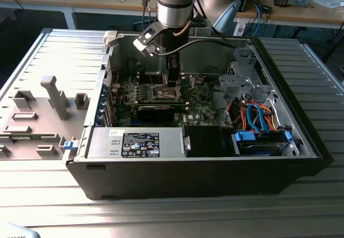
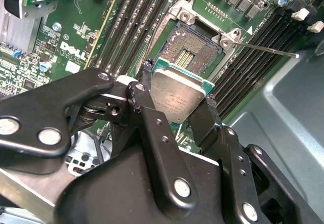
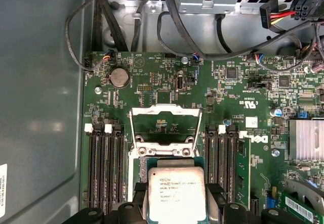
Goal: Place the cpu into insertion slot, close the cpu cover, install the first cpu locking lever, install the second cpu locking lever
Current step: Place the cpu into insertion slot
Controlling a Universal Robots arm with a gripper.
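inside the open computer case, the gripper clamps the cpu just above the socket; lowered crooked, it could jam.

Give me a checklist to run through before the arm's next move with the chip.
1. cpu clamped in the gripper: ok.
2. insertion slot bare, nothing lying in it: ok.
3. cpu cover swung open, off the slot: ok.
4. One locking lever unlatched and sticking out free: ok. The other: cannot tell.
5. cpu corners lined up with the slot: cannot tell.
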